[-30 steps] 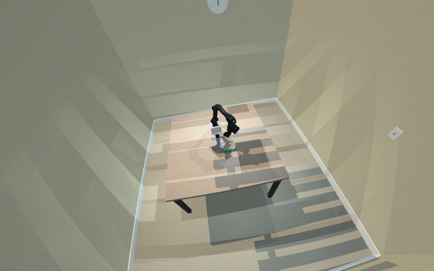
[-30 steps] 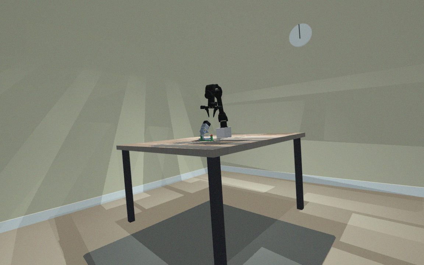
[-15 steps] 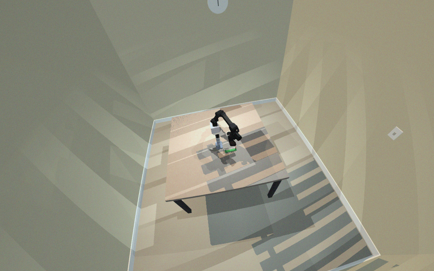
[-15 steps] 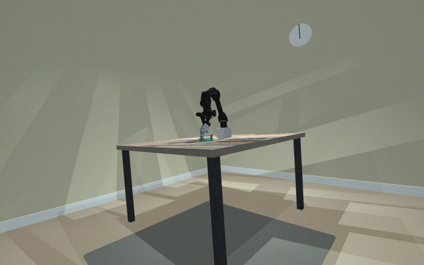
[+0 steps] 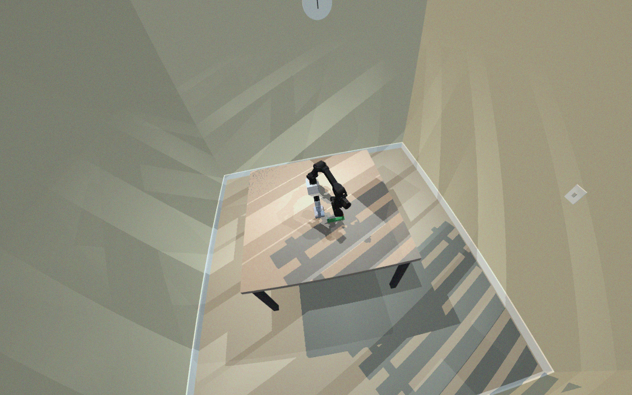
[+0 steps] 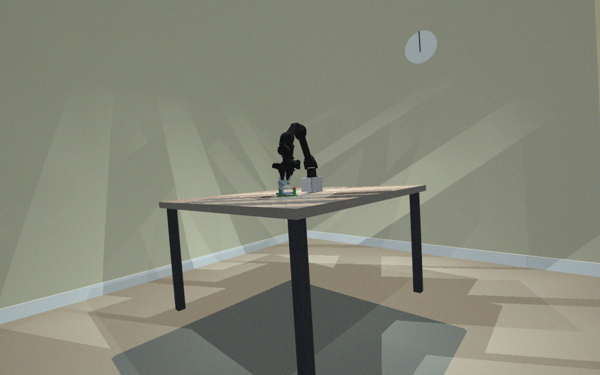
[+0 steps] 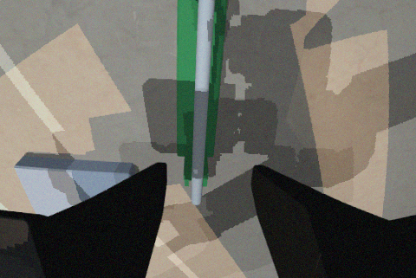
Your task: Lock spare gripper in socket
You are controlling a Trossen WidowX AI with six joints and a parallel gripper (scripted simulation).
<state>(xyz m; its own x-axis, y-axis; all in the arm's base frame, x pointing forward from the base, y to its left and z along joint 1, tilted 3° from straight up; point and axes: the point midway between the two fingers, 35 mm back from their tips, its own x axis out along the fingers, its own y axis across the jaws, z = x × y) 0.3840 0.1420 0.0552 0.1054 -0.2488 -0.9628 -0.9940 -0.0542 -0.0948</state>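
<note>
Below our wrist camera we see a slim grey metal lock pin [image 7: 201, 82] with a flat red cap, lying along a narrow green rectangular mount [image 7: 186, 59] on the matte wooden table [image 5: 278, 275]. Our black parallel-jaw gripper [image 7: 204, 238] hangs above the pin's bare tip, its two dark, wedge-shaped fingers standing roughly half apart with nothing between them. At the left edge we make out a pale blue-grey blocky part [image 7: 58, 183], partly hidden by the finger. From the exterior view, our jointed black arm [image 6: 300, 139] bends down over the mount.
</note>
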